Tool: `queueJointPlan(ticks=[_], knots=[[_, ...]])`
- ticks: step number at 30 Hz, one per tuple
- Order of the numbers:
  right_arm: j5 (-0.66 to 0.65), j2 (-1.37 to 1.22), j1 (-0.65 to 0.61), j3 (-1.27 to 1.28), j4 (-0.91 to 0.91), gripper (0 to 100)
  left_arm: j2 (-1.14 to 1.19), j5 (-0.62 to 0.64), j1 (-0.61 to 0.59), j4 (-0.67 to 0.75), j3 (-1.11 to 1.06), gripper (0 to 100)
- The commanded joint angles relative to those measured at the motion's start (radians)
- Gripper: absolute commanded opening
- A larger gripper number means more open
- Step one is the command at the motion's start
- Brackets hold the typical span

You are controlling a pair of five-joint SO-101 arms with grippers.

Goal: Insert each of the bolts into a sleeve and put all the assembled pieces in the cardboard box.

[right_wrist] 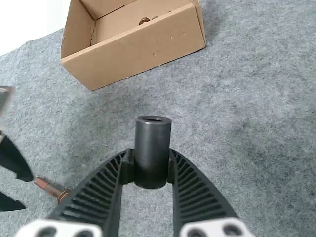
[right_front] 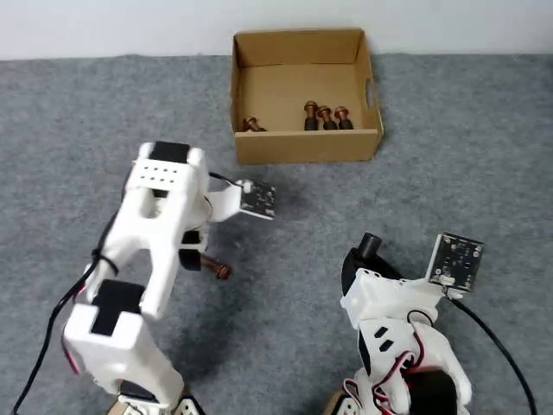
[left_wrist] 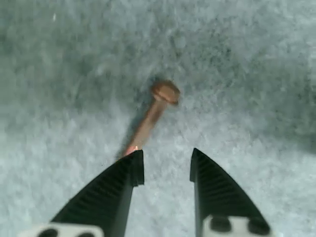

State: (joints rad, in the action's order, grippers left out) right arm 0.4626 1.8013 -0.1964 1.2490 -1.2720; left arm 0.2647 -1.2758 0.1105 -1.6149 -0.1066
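In the high view the cardboard box (right_front: 307, 145) stands at the far side, about the middle. Four assembled pieces (right_front: 327, 117) are already inside: three upright by its near wall and one lying at the left. One bolt (right_front: 216, 269) lies on the grey mat (right_front: 484, 173) beside the left arm (right_front: 160, 225), well apart from the box. The right arm (right_front: 389, 311), at the near right, carries a black sleeve (right_front: 370, 245).

In the left wrist view the left gripper (left_wrist: 167, 168) hangs over the bolt with jaws apart and nothing between them. One fingertip (left_wrist: 134, 165) is just beside the shank end, I think in order to grasp it. The bolt is copper-coloured and lies flat, with a hexagonal head and a slim shank.

In the right wrist view the right gripper (right_wrist: 150, 170) is clamped on the lower part of the sleeve. The open end is left free, probably to receive the bolt. The sleeve is a dark, smooth, hollow tube.
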Motion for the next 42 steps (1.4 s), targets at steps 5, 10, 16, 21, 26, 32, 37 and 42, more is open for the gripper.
queueJointPlan(ticks=[5,10,16,21,26,32,37,42], knots=[[-0.011,0.002,0.01,-0.005,0.008,0.8,0.124,-0.011,0.049,0.106,0.012,16],[-0.008,0.002,0.01,-0.005,0.008,0.8,0.193,0.021,0.066,0.13,0.013,15],[-0.008,0.002,0.012,-0.005,0.008,0.8,0.198,0.083,0.109,0.124,0.005,1],[-0.008,0.002,0.012,-0.005,0.008,0.8,0.157,0.236,0.11,0.123,0.01,1],[-0.008,0.002,0.013,-0.005,0.008,0.8,-0.038,0.296,0.112,0.034,-0.01,1],[-0.012,0.002,-0.007,-0.009,0.004,0.8,-0.371,0.509,0.11,0.021,-0.145,1],[-0.012,0.004,-0.074,-0.021,0.001,0.8,-0.666,0.793,0.112,0.077,-0.28,1],[-0.012,0.005,-0.148,-0.034,0.008,0.8,-0.885,1.025,0.114,0.141,-0.41,1]])
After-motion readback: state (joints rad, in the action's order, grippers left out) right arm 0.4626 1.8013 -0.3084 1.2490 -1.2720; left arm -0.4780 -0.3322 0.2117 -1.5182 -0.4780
